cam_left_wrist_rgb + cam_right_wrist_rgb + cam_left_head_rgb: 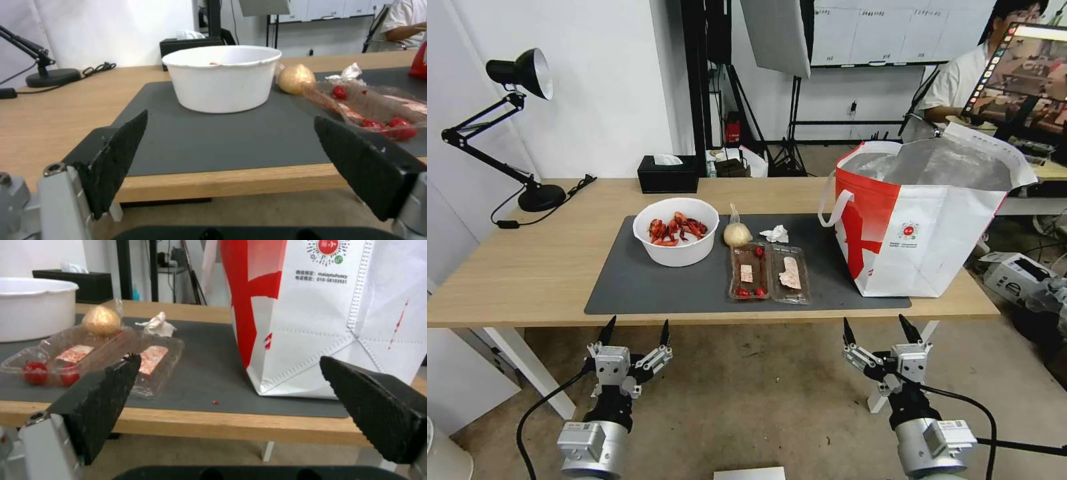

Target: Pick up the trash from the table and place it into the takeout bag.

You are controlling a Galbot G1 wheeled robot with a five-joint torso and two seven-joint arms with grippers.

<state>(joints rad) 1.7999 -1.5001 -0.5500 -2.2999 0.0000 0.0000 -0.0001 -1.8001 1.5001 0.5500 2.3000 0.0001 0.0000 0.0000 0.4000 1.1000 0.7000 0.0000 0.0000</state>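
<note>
Both your grippers hover in front of the counter's [527,267] near edge, short of the mat [647,287]: left gripper [635,331] fingers spread wide, right gripper [882,328] fingers spread wide, nothing held. On the mat, the bowl [676,231] of red shells sits at the left. Just right of it lie the small bag [737,233] with its beige lump and the tissue [775,233], with the open clamshell [769,272] nearer you. The takeout bag [920,220] stands open at the counter's right end.
</note>
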